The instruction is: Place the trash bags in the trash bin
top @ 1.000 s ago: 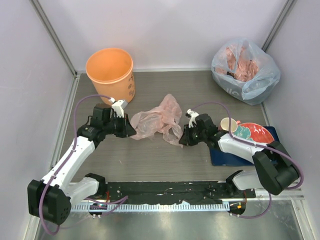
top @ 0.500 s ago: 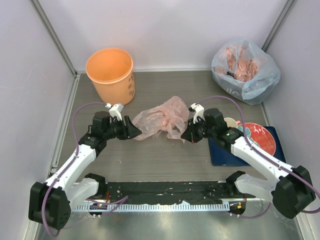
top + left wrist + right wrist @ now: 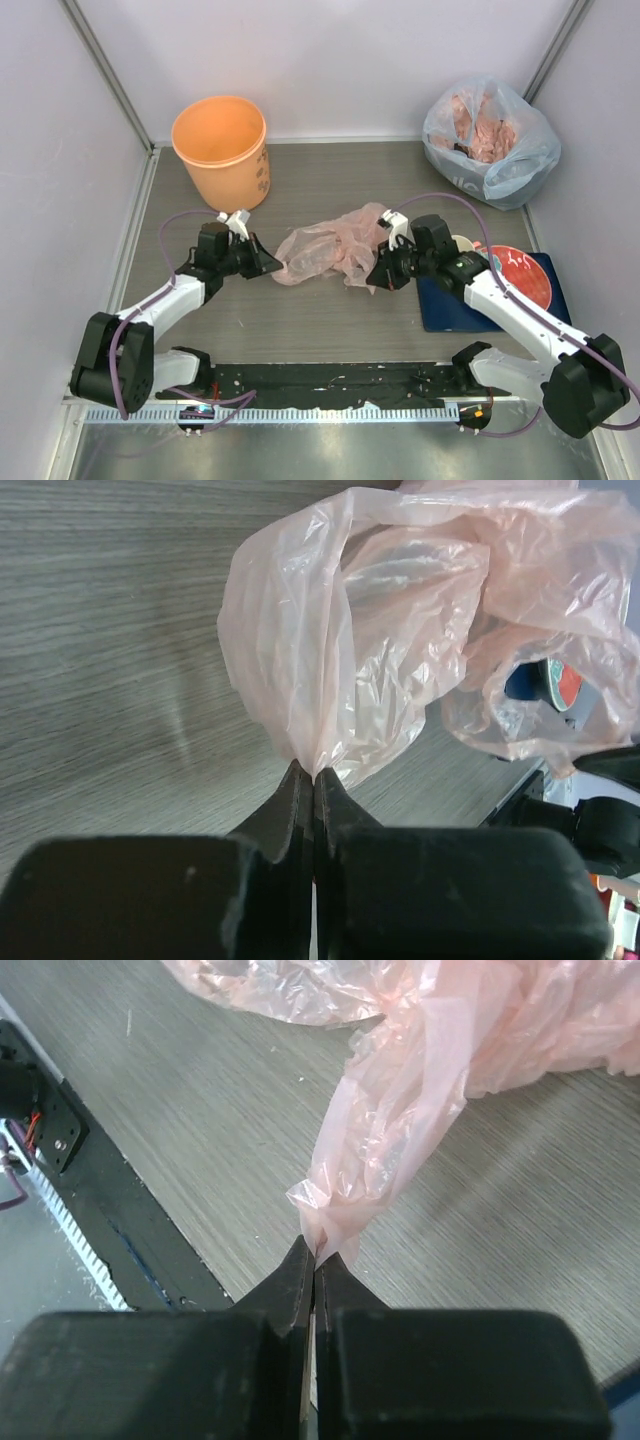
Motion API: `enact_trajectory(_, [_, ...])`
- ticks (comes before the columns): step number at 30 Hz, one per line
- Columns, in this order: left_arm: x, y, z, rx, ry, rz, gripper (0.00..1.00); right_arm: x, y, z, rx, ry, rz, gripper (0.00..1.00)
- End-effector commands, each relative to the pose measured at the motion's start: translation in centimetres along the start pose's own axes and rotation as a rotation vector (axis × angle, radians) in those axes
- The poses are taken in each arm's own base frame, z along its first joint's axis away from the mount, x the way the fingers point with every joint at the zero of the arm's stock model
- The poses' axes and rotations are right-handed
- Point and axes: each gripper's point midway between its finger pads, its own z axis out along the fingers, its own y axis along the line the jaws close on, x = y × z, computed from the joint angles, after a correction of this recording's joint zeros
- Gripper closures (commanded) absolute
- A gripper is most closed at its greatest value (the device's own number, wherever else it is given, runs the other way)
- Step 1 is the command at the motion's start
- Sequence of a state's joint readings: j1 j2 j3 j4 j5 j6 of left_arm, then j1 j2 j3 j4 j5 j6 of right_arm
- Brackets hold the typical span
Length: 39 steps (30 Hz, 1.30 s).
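Both ends of the trash bag were pinched: the left gripper clamped one, the right gripper the other. It lay mid-table, well apart from the trash bin in the far left corner. Grasping looked done; the lift and drop were not.

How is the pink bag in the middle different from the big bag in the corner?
The pink bag is pale pink; the corner sack is bluish-clear. The pink bag lies crumpled; the corner sack sits stuffed with pink plastic. The left fingers and right fingers pinch the pink bag; nothing touches the corner sack. Both are crinkly plastic.
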<state>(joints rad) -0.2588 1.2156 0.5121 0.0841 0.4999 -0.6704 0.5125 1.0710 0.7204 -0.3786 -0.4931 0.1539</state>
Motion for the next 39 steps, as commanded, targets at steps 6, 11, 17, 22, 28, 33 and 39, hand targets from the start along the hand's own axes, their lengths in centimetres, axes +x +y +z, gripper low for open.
enact_trajectory(6, [0.5, -1.9, -0.4, 0.089, 0.058, -0.033, 1.00, -3.6, -2.9, 1.3, 0.112, -0.114, 0.116, 0.40])
enact_trajectory(11, [0.3, -2.0, -0.6, 0.085, 0.047, -0.043, 1.00, -2.9, -4.2, 3.4, 0.134, -0.108, 0.190, 0.37])
enact_trajectory(17, [0.1, -1.4, -0.9, 0.050, 0.019, -0.038, 1.00, -0.6, -6.0, 4.1, 0.182, -0.055, 0.130, 0.66])
enact_trajectory(22, [0.1, 0.0, -0.2, -0.003, 0.016, -0.048, 0.50, -1.0, -5.8, 2.9, 0.198, -0.035, 0.066, 0.99])
enact_trajectory(28, [-0.2, 0.7, 2.4, 0.010, 0.067, -0.052, 0.46, -1.0, -5.0, 2.4, 0.169, -0.040, 0.062, 0.99])
enact_trajectory(33, [0.7, 0.6, 4.0, 0.065, 0.135, -0.060, 0.38, -0.8, -5.1, 2.7, 0.168, -0.032, 0.078, 0.99])
enact_trajectory(39, [3.8, 1.2, 3.7, 0.104, 0.197, -0.091, 0.36, -0.9, -5.4, 2.9, 0.176, -0.034, 0.101, 0.99])
